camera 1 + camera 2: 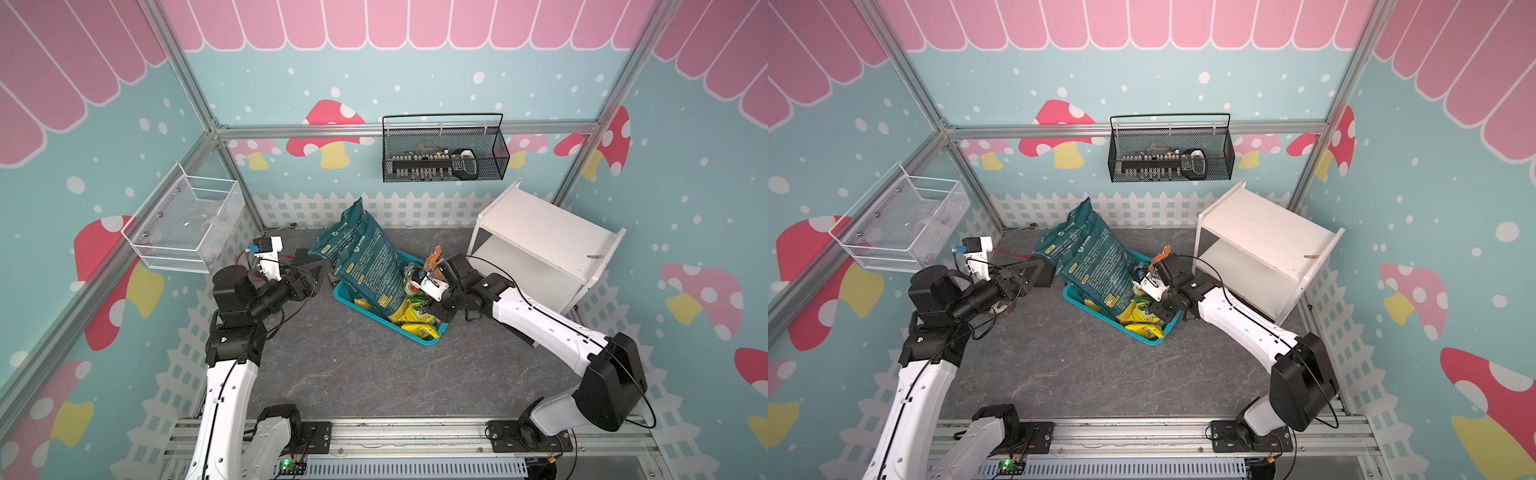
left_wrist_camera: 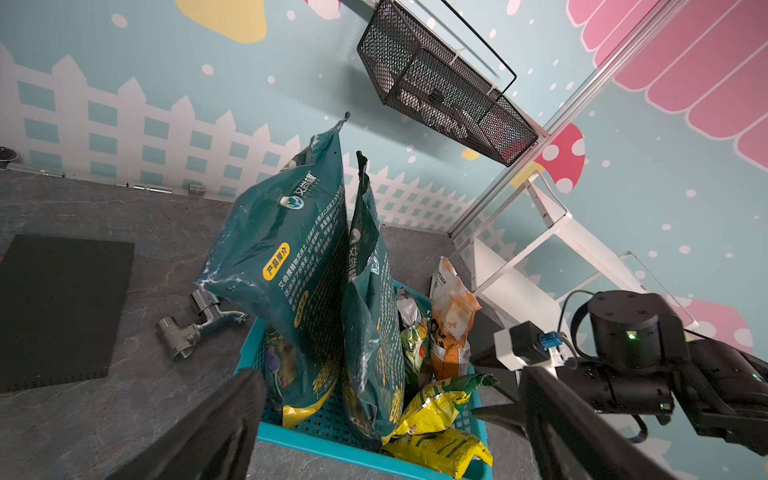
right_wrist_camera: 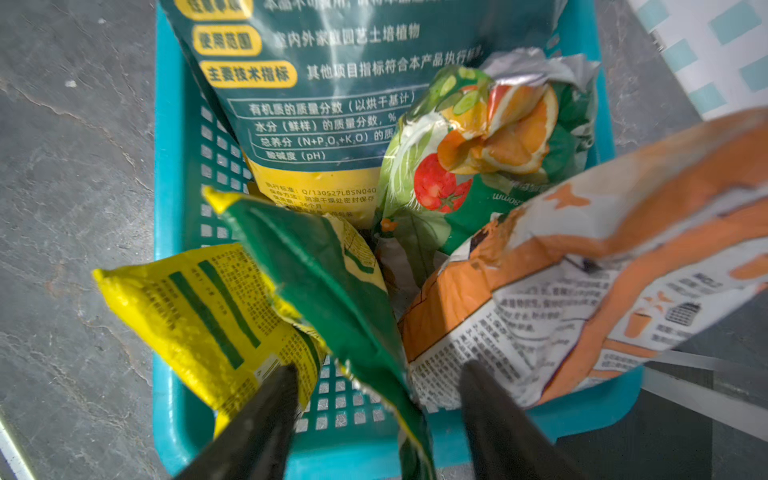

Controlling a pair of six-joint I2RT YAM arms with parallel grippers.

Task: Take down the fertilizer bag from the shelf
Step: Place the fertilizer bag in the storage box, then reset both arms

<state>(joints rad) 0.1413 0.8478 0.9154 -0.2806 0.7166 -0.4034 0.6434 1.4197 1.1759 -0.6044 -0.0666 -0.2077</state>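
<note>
Print on teal bag (image 3: pixel 332 104) reads "N+P2O5+K2O" and "pH".

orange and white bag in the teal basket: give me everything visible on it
The orange and white bag is a crinkled, glossy printed pouch, white with orange panels and small black text and icons. It stands roughly upright at the teal basket's edge nearest the white shelf, top poking above the rim in both top views. It leans against a fruit-printed green bag and a green-yellow bag. The right gripper sits beside it, jaws open, not clamping it.
</note>
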